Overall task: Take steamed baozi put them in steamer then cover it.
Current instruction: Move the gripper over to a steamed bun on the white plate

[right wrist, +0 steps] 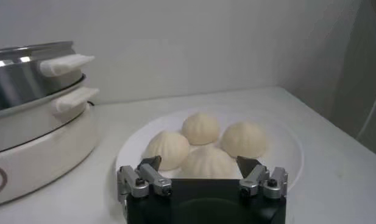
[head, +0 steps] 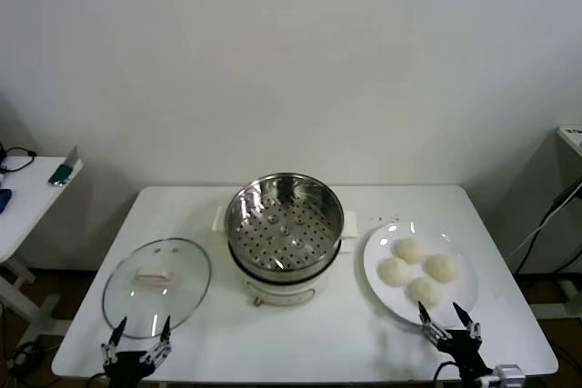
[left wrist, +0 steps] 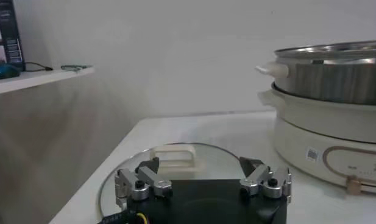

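Several steamed baozi (head: pixel 417 271) (right wrist: pixel 202 146), cream-white and pleated, lie on a white plate (head: pixel 377 252) (right wrist: pixel 136 141) at the table's right. The steamer (head: pixel 284 224) (left wrist: pixel 334 76) (right wrist: pixel 23 79), a shiny steel pot with a perforated tray on a white base, stands uncovered in the middle. Its glass lid (head: pixel 156 286) (left wrist: pixel 175 167) with a cream handle lies flat on the left. My right gripper (head: pixel 447 318) (right wrist: pixel 200 164) hangs open just in front of the plate's near edge. My left gripper (head: pixel 139 326) (left wrist: pixel 201 165) is open at the lid's near rim. Neither holds anything.
The white table (head: pixel 300 343) reaches its front edge just behind both grippers. A second white table (head: pixel 23 202) with small items stands off to the left. A white side table and cables stand at the right. A bare wall lies behind.
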Tool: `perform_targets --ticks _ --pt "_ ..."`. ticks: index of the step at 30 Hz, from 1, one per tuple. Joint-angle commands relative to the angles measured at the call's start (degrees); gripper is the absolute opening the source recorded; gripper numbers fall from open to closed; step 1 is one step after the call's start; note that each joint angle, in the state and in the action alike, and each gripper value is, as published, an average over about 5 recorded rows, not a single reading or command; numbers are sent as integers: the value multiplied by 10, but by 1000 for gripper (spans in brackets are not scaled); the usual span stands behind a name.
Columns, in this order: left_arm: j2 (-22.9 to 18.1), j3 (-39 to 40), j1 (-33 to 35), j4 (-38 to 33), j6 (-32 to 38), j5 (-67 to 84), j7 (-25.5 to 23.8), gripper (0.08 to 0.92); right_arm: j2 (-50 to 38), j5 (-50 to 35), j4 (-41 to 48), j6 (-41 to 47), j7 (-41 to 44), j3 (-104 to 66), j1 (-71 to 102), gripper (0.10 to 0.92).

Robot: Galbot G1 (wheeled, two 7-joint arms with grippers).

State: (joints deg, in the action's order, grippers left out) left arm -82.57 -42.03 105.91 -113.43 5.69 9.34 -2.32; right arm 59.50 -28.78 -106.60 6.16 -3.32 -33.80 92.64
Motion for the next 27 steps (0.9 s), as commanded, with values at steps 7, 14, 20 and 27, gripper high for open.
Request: perform_targets --ticks 7,14,20,27 --pt "-1 8 -2 -4 -1 -2 -1 823 -118 96 60 170 65 56 -299 823" --pt "-6 13 1 -13 0 -9 -3 823 -263 215 182 168 327 321 -614 823" --pt "-11 12 2 -15 1 -14 -3 823 -321 336 300 1 554 595 -865 823" --pt "-13 12 4 -13 3 -19 -4 823 -336 303 365 -90 716 744 -984 823"
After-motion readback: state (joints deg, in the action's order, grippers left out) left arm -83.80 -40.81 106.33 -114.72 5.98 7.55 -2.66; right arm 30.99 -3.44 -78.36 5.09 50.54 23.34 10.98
